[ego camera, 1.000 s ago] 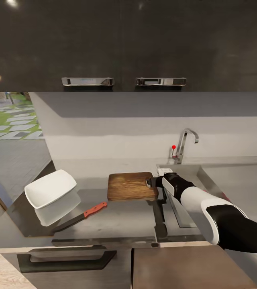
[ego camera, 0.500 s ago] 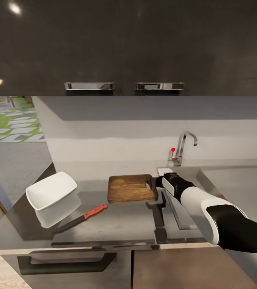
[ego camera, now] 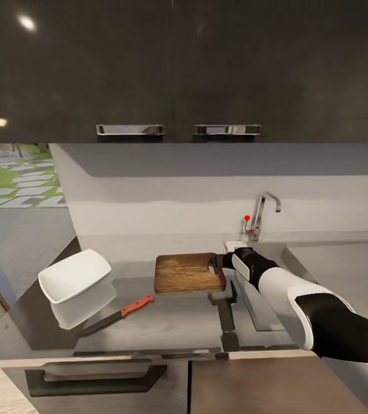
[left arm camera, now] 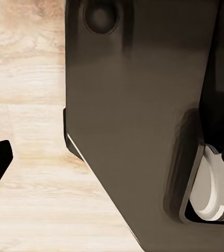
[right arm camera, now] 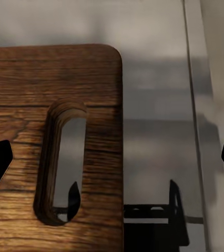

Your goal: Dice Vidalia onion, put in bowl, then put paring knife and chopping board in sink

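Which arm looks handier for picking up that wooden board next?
Probably the right. Its gripper sits at the board's handle end, beside the sink, jaws spread wide. The left wrist view looks at floor and the robot's own base, away from the board.

One wooden chopping board (ego camera: 188, 272) lies on the one grey countertop (ego camera: 172, 319), and it has a single handle hole (right arm camera: 62, 163). One white bowl (ego camera: 75, 275) sits to its left. One paring knife (ego camera: 115, 315) with a red-orange handle lies nearer. One tap (ego camera: 263, 211) stands at the far side of one sink (ego camera: 345, 270), with one red knob (ego camera: 246, 218) beside it. Two silver handles (ego camera: 130, 130) run side by side on the upper cabinets. One black bar handle (ego camera: 95, 376) sits below the counter. One robot arm (ego camera: 296, 302) reaches in from the right.
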You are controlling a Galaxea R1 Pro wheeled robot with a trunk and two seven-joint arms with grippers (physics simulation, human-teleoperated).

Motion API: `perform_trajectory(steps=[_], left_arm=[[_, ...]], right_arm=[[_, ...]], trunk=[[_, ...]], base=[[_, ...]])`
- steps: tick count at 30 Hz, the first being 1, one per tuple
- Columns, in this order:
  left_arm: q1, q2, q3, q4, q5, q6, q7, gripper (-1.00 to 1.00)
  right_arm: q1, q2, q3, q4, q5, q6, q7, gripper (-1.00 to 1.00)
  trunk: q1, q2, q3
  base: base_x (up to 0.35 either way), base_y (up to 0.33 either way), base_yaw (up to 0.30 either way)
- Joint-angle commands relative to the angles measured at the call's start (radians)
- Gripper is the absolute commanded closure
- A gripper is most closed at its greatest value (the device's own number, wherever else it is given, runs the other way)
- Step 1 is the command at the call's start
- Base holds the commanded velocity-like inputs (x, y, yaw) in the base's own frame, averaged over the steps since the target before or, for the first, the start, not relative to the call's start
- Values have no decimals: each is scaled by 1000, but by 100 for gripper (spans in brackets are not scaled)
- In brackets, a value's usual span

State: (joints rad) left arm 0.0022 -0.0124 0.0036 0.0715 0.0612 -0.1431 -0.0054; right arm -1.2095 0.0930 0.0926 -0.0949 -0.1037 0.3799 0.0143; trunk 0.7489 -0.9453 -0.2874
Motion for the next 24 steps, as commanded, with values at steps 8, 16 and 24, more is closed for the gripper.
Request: perform_trajectory(steps=[8, 16, 24], left_arm=[[-1, 0, 0, 2, 6, -6, 0, -100], [-1, 0, 1, 1, 6, -7, -1, -100], [-1, 2, 1, 1, 6, -9, -1, -100]], right_arm=[[0, -1, 9, -2, -11, 5, 1, -100], [0, 2, 9, 0, -7, -3, 2, -100], [-1, 5, 9, 1, -8, -52, 3, -100]], trunk=[[0, -1, 12], [0, -1, 17], [0, -1, 18]], base=[[-84, 0, 0], [-306, 0, 0], [-335, 0, 0]])
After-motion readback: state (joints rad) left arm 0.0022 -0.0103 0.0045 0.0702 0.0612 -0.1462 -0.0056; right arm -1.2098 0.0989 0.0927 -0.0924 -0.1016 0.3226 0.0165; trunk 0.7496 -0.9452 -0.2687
